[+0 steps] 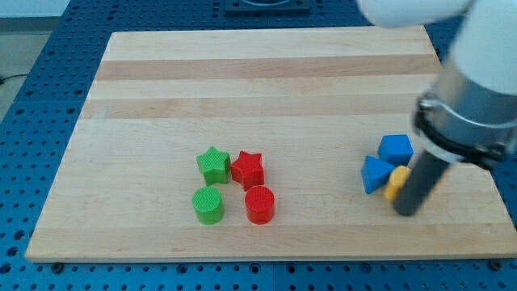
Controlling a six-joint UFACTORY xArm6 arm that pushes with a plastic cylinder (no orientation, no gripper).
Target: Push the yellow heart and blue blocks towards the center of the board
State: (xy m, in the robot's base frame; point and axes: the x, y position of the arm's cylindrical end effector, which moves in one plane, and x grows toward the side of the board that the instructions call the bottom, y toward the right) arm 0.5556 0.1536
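Tip (406, 212) touching yellow heart (394, 183), blue blocks (386, 163) beside

Blue cube (396, 149): flat on desk (266, 89), view's right, lower half. Blue triangular block (375, 174): just beside cube, toward view's lower left, apparently touching. Yellow block (394, 183): small, mostly hidden, heart shape not discernible; wedged against triangular block's right side, below cube.

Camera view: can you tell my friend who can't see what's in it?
My tip touches a yellow block beside two blue blocks at the wooden board's right. Near the bottom middle sit a green star, red star, green cylinder and red cylinder.
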